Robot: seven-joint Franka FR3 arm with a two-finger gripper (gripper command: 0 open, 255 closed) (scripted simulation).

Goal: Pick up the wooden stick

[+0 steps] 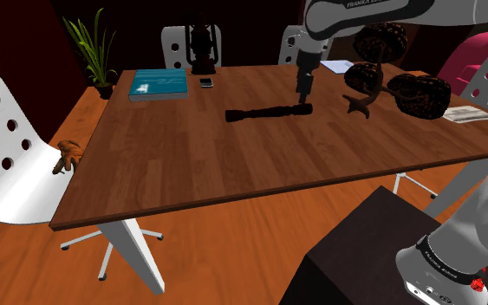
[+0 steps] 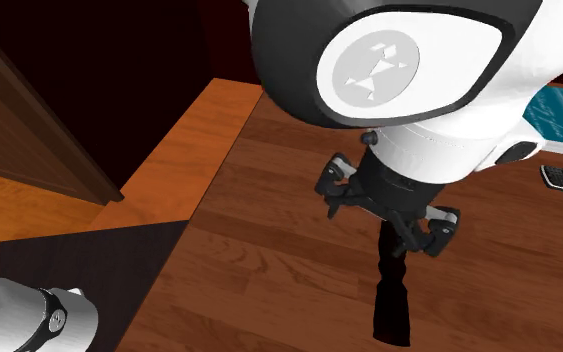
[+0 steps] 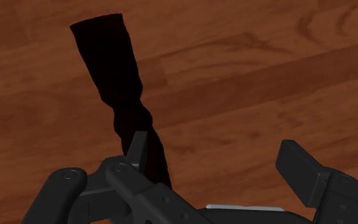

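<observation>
Wrist view: the gripper stands wide open over the table, and the stick, drawn near-black rather than plainly wooden, lies flat on the boards, close against one finger and well apart from the other; it is not held; the step in hand looks like lining up before closing, and the alignment is off; to do it well, I would slide the hand sideways until the stick sits midway between the fingers, so that they meet it together and do not nudge or roll it; the fingers should close across its thin width, low, near the table; the hand also seems to hang over one end, so a move along the stick toward its middle would likely keep it from tipping when lifted; in the shoulder view the stick lies mid-table, right of the teal book, with the gripper at its right end; the arm arches in from the upper right, with the wrist pointing straight down and the hand upright
</observation>
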